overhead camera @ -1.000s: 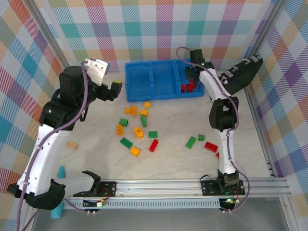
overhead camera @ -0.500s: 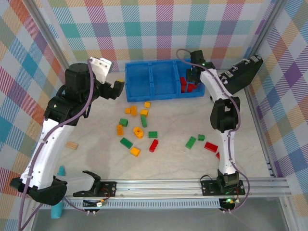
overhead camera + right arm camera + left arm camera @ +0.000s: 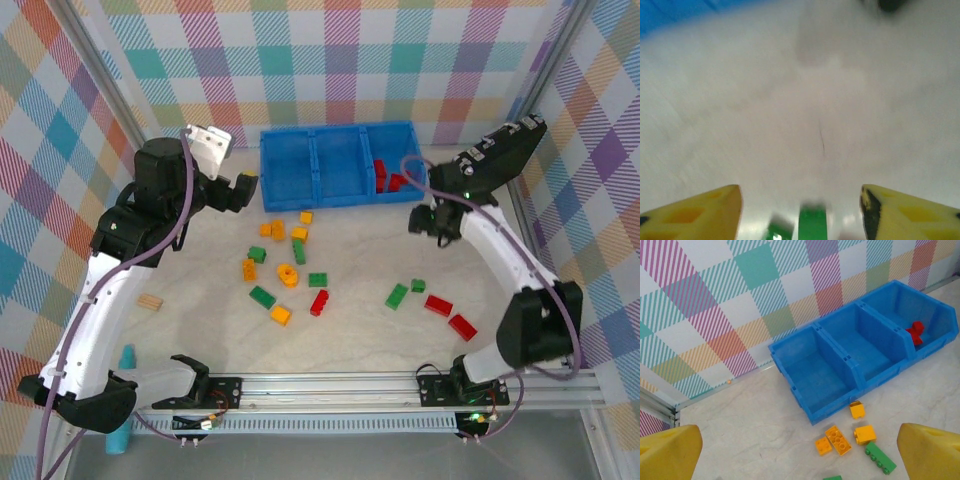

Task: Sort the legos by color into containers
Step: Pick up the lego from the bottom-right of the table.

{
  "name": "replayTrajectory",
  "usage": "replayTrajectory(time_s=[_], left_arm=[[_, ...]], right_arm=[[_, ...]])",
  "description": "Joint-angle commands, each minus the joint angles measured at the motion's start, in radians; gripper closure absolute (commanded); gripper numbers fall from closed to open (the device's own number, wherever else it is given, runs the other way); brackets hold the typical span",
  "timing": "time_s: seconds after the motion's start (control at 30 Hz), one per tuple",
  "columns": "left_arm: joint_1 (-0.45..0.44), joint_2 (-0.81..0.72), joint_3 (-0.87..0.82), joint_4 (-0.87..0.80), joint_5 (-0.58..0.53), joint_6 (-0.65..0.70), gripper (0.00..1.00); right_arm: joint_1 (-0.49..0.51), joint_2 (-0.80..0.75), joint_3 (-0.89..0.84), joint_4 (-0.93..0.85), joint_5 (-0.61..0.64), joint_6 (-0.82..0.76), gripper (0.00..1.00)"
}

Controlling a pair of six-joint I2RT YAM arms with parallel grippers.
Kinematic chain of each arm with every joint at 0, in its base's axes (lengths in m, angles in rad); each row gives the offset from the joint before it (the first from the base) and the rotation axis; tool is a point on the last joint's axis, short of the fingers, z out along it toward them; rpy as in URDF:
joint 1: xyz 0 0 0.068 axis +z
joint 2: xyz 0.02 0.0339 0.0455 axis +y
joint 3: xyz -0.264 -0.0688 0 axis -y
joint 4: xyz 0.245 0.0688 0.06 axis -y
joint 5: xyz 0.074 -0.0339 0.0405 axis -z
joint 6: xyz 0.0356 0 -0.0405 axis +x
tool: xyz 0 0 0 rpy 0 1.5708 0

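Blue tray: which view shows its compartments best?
Left wrist: the blue tray sits close, all three compartments visible. Top external shows it whole but small. Right wrist catches a blurred blue strip, likely its edge.

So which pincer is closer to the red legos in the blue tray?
Right. The right pincer hangs just beside the red legos; the left pincer sits past the other end of the tray.

You have nothing to read here: no lettering, label, brand, number or sign can be made out on the blue tray or the legos.
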Motion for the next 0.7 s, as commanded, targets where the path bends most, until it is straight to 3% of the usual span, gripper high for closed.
replayTrajectory(time_s=[0.0,0.1,0.3,0.67], left_arm=[[-0.007,-0.008,0.003,0.017,0.014,0.004,0.00],[-0.007,-0.004,0.014,0.009,0.021,-0.005,0.00],[-0.007,-0.012,0.008,0.019,0.039,-0.023,0.00],[-0.007,-0.036,-0.027,0.032,0.025,-0.014,0.00]], right_arm=[[0.003,-0.137,-0.154,-0.117,-0.028,0.196,0.28],[0.003,-0.264,-0.259,-0.176,-0.034,0.272,0.28],[0.003,-0.370,-0.387,-0.209,-0.026,0.339,0.27],[0.000,-0.188,-0.416,-0.044,-0.007,0.350,0.23]])
